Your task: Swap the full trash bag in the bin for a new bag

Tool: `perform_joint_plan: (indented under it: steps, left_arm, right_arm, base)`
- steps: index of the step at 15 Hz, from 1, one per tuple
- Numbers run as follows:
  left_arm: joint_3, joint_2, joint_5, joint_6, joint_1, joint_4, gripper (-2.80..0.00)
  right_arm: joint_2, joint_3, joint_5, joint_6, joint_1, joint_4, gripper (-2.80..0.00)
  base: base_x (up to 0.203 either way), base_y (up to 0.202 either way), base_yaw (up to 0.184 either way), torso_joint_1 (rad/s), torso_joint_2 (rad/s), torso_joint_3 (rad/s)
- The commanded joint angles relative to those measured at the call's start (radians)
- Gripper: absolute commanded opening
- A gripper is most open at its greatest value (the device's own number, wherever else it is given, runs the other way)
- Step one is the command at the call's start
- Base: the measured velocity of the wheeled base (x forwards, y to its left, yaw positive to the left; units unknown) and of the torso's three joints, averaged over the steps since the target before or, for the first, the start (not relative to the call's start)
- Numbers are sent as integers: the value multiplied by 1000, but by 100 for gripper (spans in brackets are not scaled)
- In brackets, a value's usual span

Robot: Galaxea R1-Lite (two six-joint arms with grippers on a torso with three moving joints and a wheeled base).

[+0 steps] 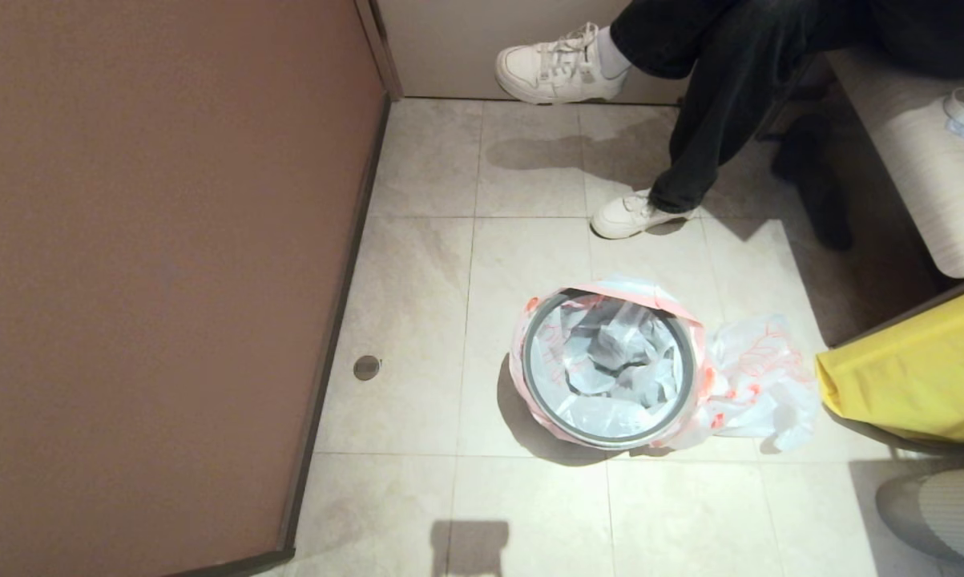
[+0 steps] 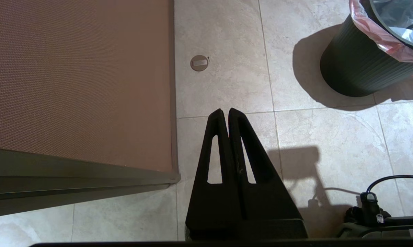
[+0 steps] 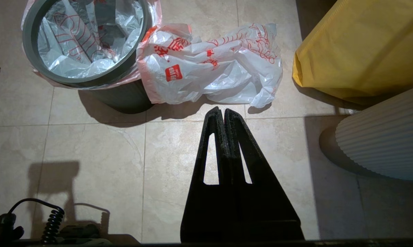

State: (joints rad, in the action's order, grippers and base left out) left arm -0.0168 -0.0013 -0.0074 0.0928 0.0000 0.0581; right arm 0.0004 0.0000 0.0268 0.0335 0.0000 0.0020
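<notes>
The bin (image 1: 526, 373) stands on the tiled floor, a small dark tub (image 2: 350, 65) with a grey hoop rim (image 3: 29, 51). The full trash bag (image 1: 610, 361) lines it, its pink edge folded over the rim (image 2: 381, 39); crumpled pale shapes show inside (image 3: 86, 37). The new bag (image 1: 758, 377), plain crumpled film with red print (image 3: 209, 68), lies on the floor against the bin's right side. My left gripper (image 2: 226, 110) hangs shut and empty over bare tiles, left of the bin. My right gripper (image 3: 221, 109) is shut and empty just short of the new bag. Neither gripper shows in the head view.
A brown partition (image 1: 161, 264) walls off the left. A seated person's legs and white shoes (image 1: 634, 215) are behind the bin. A yellow bag (image 1: 914, 377) and a ribbed white object (image 3: 385, 140) crowd the right. A round floor cap (image 1: 366, 367) sits near the partition.
</notes>
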Motion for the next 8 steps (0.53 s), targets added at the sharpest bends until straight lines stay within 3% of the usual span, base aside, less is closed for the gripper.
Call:
perform_joint_plan:
  steps: [1,8]
  left_arm:
    - [0,1,0,1,0,0,-280]
    - [0,1,0,1,1,0,-280]
  right_arm:
    - [0,-2,1,8,0,-2,-280]
    - [0,-1,1,8,2,-4,-280]
  base:
    - [0,0,0,0,0,0]
    - [0,0,0,0,0,0]
